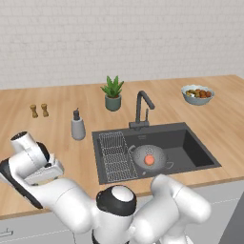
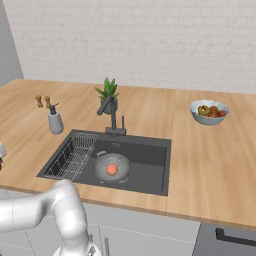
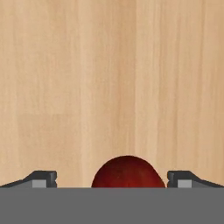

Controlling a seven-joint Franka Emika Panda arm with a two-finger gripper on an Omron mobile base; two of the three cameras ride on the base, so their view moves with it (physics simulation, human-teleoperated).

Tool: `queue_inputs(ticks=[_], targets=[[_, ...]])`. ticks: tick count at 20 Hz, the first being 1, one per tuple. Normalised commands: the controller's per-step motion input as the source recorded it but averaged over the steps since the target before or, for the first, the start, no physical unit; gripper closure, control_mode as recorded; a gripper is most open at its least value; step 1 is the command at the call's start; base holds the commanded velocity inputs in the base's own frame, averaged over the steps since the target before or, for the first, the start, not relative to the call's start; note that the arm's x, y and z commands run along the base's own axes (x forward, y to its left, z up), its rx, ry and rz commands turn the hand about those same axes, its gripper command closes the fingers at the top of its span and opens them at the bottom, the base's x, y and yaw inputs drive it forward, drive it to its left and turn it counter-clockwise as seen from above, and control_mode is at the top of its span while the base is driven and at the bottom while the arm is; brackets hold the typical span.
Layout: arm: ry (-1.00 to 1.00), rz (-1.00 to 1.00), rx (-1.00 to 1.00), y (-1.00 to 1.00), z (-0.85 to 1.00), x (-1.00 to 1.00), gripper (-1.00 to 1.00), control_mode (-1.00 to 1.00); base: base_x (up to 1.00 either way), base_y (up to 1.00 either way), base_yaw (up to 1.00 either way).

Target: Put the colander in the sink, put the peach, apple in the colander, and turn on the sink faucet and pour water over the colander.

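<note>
Two dark finger tips stand wide apart at the bottom of the hand view, the gripper (image 3: 112, 177) released and grasping nothing, with the apple (image 3: 127, 171) between them — a smooth, glossy, dark red dome lying on the pale, straight-grained wooden counter (image 3: 109, 78). Whether the tips touch the fruit cannot be told from here; a gap shows on each side.

In the base views the sink (image 1: 190, 147) is a matte dark grey rectangular basin cut into the wood. Inside it sits the colander (image 1: 148, 156), a round grey metal bowl speckled with small holes, and the peach (image 1: 149, 160) rests in its middle — small, round, pinkish-orange. A flat wire grid rack (image 1: 114, 155) lies just beside the colander, on the basin's left side. The sink faucet (image 1: 141, 108) rises behind the basin, dark grey with an angled neck.
</note>
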Motion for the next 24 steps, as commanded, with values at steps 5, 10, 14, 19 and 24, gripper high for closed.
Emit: queue_inputs(ticks=[5, 10, 14, 19, 24], targets=[[-0.03, 0.00, 0.00, -0.22, -0.21, -0.13, -1.00, -1.00, 0.00, 0.00, 0.00], [-0.07, 0.00, 0.00, -0.02, -0.16, -0.10, -1.00, -1.00, 0.00, 0.00, 0.00], [-0.08, 0.00, 0.00, -0.01, -0.12, -0.11, -1.00, -1.00, 0.00, 0.00, 0.00], [-0.05, 0.00, 0.00, -0.01, -0.13, -0.03, -1.00, -1.00, 0.00, 0.00, 0.00], [-0.01, 0.00, 0.01, -0.02, -0.32, 0.00, -1.00, -1.00, 0.00, 0.00, 0.00]])
